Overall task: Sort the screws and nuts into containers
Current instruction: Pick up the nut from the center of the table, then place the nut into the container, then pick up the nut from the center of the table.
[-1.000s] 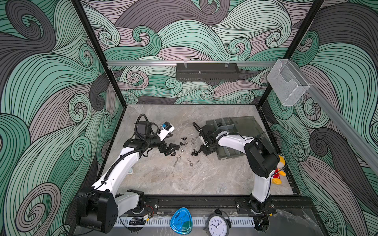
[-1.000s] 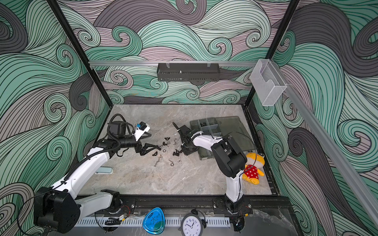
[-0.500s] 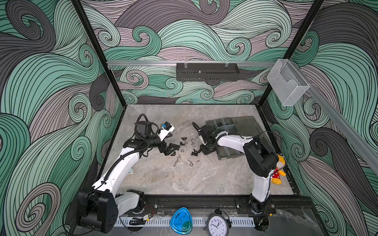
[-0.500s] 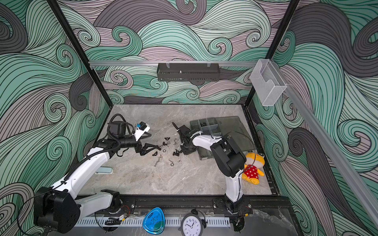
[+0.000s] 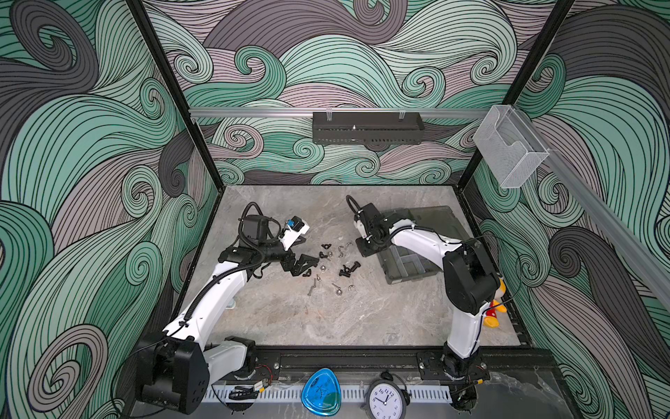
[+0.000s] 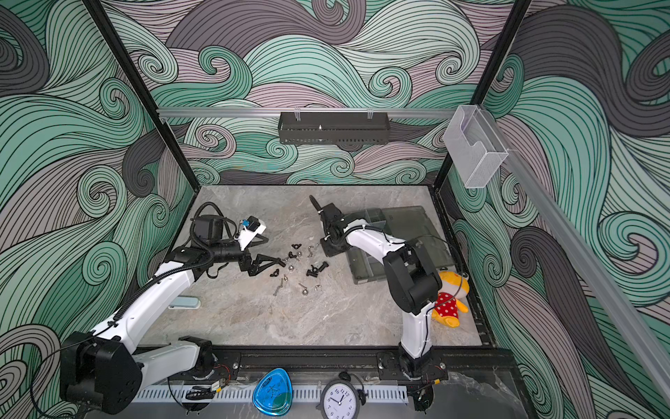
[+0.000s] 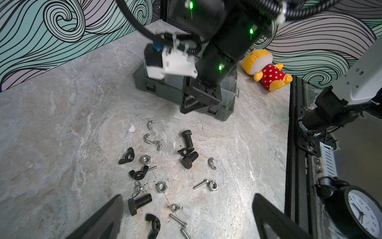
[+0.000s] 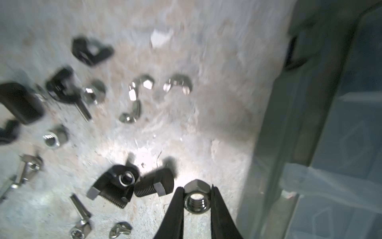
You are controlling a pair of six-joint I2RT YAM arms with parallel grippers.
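Round black alarm clock with a white dial (image 5: 385, 399): black hour numerals 1 to 12 around the face. Blue rounded plastic piece (image 5: 320, 391) beside it has a dark mark, too small to read.

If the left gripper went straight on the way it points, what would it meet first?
Probably the right gripper, ahead of the open left gripper; the organiser box lies beyond. Depth is unclear.

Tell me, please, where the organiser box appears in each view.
Both top views: organiser box, right of the loose fasteners.
Left wrist: beyond the fasteners, behind the right arm, here.
Right wrist: blurred, beside the gripped hex nut.
Shared landmark: two black bolts.
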